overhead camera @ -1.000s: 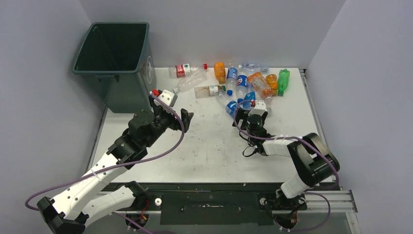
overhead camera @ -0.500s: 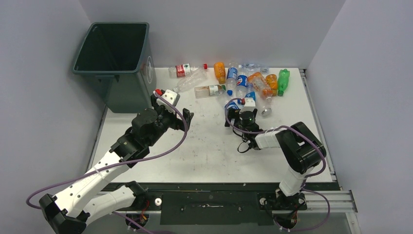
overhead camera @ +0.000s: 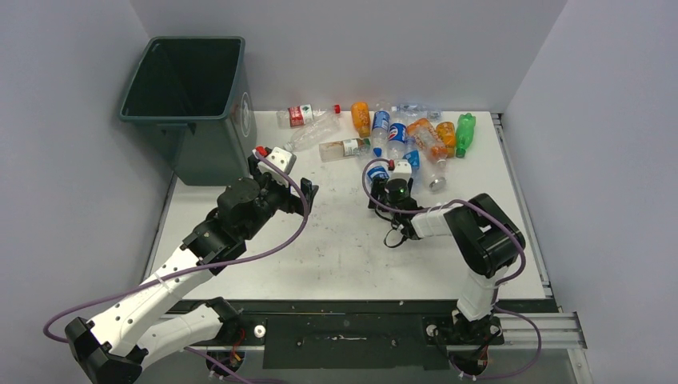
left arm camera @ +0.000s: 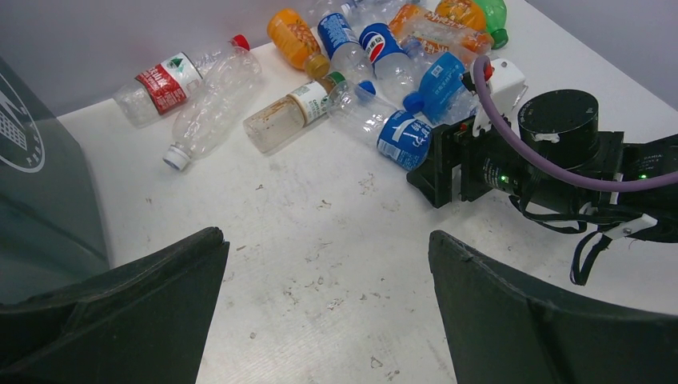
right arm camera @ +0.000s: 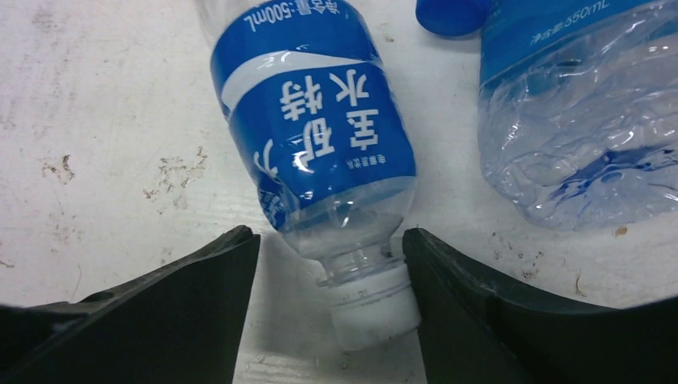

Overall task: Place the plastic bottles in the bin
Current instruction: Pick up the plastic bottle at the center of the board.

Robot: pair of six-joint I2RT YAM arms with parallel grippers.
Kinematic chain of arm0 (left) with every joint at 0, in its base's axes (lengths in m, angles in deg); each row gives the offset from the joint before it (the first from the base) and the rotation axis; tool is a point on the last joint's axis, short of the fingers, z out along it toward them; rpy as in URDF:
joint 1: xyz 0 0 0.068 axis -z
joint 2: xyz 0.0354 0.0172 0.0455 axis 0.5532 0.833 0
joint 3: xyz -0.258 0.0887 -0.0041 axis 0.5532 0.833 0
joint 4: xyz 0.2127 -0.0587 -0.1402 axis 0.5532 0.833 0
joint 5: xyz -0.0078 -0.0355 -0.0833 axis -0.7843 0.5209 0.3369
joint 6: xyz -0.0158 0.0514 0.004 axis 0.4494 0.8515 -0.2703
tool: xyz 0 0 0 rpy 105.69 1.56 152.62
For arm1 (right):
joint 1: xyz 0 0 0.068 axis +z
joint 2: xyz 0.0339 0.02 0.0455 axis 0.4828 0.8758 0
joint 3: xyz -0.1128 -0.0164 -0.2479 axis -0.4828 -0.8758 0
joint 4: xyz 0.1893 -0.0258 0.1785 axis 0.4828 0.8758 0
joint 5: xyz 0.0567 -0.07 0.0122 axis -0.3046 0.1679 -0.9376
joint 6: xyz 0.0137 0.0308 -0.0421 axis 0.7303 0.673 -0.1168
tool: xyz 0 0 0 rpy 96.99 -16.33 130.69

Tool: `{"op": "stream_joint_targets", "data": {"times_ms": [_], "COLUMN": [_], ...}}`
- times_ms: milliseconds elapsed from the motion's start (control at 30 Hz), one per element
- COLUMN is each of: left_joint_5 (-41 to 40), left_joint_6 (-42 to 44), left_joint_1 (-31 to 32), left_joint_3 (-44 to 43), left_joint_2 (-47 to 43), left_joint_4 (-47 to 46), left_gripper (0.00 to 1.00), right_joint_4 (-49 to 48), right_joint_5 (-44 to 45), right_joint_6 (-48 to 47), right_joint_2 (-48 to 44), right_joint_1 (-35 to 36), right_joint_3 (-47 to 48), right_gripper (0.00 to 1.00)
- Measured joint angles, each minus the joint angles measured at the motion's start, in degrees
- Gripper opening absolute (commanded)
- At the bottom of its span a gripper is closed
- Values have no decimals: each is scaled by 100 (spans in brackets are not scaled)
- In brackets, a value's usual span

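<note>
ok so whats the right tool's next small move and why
Probably close the right tool on the blue-label bottle: its neck and white cap lie between the fingers, with a gap on the left side, so nothing looks gripped yet.

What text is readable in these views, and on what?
"宝矿力水特": white-capped, blue-labelled clear plastic bottle.
"500mL": same bottle.
"550mL": crumpled blue-labelled clear plastic bottle beside it.
Red-labelled clear bottle, round white sticker on dark green plastic bin: too small to read.
</note>
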Motion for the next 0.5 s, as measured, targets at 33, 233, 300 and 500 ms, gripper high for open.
{"op": "stream_joint_targets", "data": {"times_ms": [33, 233, 300, 500], "left_joint_5": [0, -11, -31, -203], "left_joint_6": [0, 4, 11, 175], "left_joint_1": [0, 22, 22, 98], "left_joint_3": [0, 0, 7, 173], "left_joint_2": [0, -2, -11, -149], "left_joint_4": [0, 0, -2, -79], "left_gripper": [96, 96, 96, 96], "right_joint_4": [28, 221, 280, 1152], "right_joint_5": [35, 90, 98, 192], "right_joint_6": [-11, -7, 7, 96], "right_joint_2": [28, 52, 9, -944], "right_joint_1": [0, -4, -2, 280], "right_joint_3": [20, 111, 98, -87], "right_gripper": [54, 30, 21, 5]}}
